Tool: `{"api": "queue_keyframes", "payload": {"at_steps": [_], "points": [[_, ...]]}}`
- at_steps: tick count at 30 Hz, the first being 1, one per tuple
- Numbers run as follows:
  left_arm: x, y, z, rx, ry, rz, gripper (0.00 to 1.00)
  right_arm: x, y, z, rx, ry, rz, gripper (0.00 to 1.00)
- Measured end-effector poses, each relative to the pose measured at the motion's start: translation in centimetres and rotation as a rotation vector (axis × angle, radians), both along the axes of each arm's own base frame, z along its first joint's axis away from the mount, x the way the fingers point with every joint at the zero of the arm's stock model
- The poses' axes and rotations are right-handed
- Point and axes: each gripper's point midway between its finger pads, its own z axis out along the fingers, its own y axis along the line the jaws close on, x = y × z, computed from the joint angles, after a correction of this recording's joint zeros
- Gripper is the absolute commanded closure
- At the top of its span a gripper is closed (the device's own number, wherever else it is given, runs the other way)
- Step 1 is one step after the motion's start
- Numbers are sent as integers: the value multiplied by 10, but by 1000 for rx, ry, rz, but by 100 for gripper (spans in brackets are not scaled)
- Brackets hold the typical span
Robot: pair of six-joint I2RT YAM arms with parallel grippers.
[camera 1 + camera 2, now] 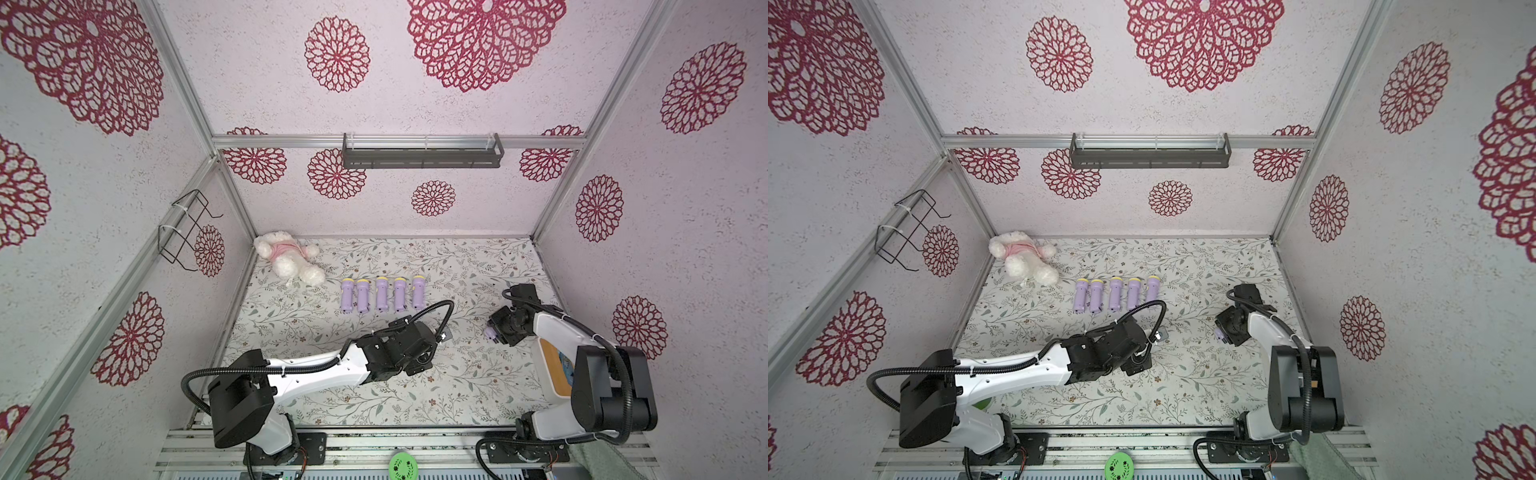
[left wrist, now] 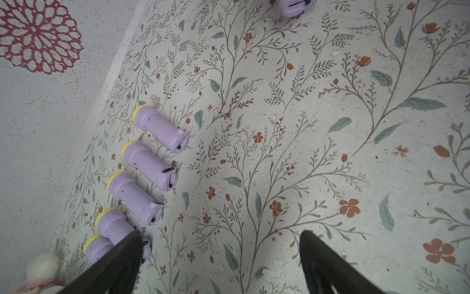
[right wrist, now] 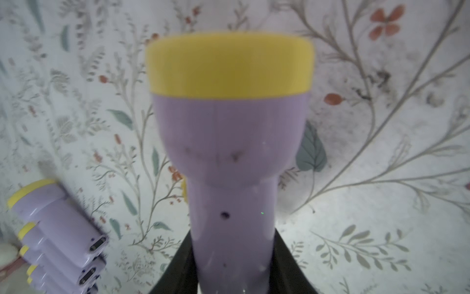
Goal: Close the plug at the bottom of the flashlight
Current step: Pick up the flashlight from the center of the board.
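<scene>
The purple flashlight [image 3: 229, 152], gripped by its handle in the right gripper [image 3: 232, 259] above the right side of the floral table [image 1: 457, 386], should be held rigid, butt toward the wide-open left gripper [image 2: 220, 241], which can then press the plug shut.

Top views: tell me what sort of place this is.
Probably a robot test cell, not a home: aluminium frame holding papered walls, two arms bolted to a front rail, and five identical flashlights lined up on the table.
</scene>
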Motion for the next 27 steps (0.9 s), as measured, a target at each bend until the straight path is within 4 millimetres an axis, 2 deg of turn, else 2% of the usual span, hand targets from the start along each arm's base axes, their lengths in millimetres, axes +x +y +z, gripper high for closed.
{"api": "queue_keyframes", "payload": {"at_steps": [9,12,17,22,27], "points": [[-2,4,32,-97,-105,-9,3,22,54,86,143,-346,236,100],[-5,6,46,-133,-151,-17,3,23,72,106,196,-419,310,100],[-7,6,63,-167,-243,-26,3,18,102,125,282,-486,432,100],[-6,-4,80,-200,-333,-23,0,10,124,139,336,-525,517,100],[-1,-15,76,-200,-367,-20,4,4,132,154,356,-556,552,100]]}}
